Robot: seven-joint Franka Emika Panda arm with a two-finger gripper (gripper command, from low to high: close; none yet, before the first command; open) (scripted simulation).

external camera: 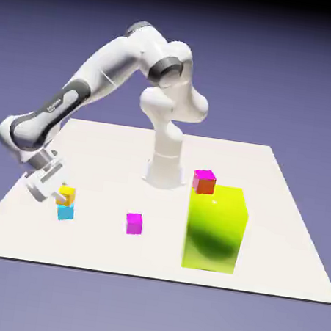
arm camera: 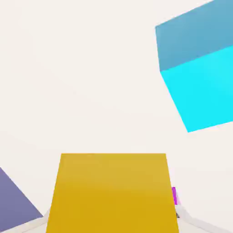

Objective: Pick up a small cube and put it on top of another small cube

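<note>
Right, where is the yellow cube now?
In the exterior view, the yellow cube is far left, in the gripper, seen just above the cyan cube.

Bare desk (external camera: pixel 161 260) lies between the cyan cube (external camera: pixel 65 212) and the magenta cube (external camera: pixel 134 224), wide enough for the gripper (external camera: pixel 65 191) to pass. The tall green block (external camera: pixel 215 231), topped by a red-and-magenta cube (external camera: pixel 204 182), bars the exterior view's right side.

yellow cube (arm camera: pixel 113 195): smooth, matt | cyan cube (arm camera: pixel 200 88): smooth | arm (external camera: pixel 108 64): glossy white, plastic-looking
</note>
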